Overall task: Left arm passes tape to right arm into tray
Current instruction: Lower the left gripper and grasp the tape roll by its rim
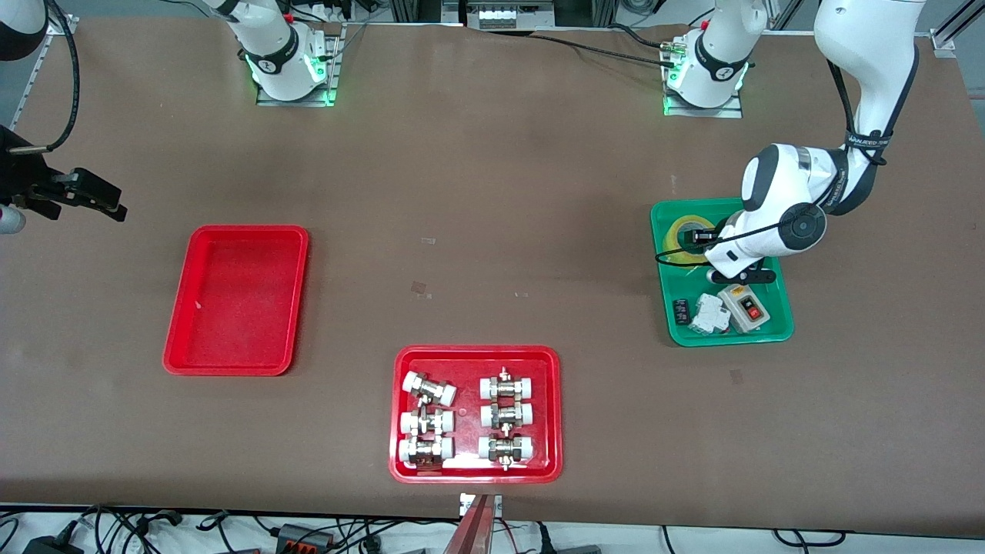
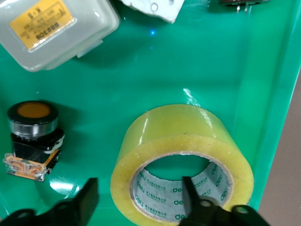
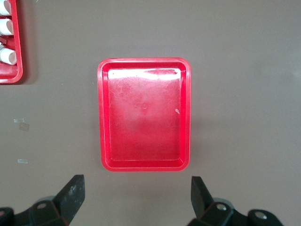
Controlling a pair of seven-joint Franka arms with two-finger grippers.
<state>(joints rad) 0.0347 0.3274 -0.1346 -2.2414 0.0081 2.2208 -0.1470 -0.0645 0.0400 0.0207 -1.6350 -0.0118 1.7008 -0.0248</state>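
Straddling the tape's (image 2: 181, 162) wall, left jaws gape in the green tray (image 1: 777, 327); right jaws gape, waiting.

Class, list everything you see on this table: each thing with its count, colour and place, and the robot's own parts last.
tape: one, yellowish, in the green tray.
green tray: one, toward the left arm's end.
switch box: one, grey, in the green tray.
push button: one, orange-topped, in the green tray.
red tray: one, plain floor, toward the right arm's end.
red tray with fittings: one, nearest the front camera.
metal fittings: six, white-capped.
left gripper: black, open, straddling the tape's wall.
right gripper: black, open, over the table beside the plain red tray.
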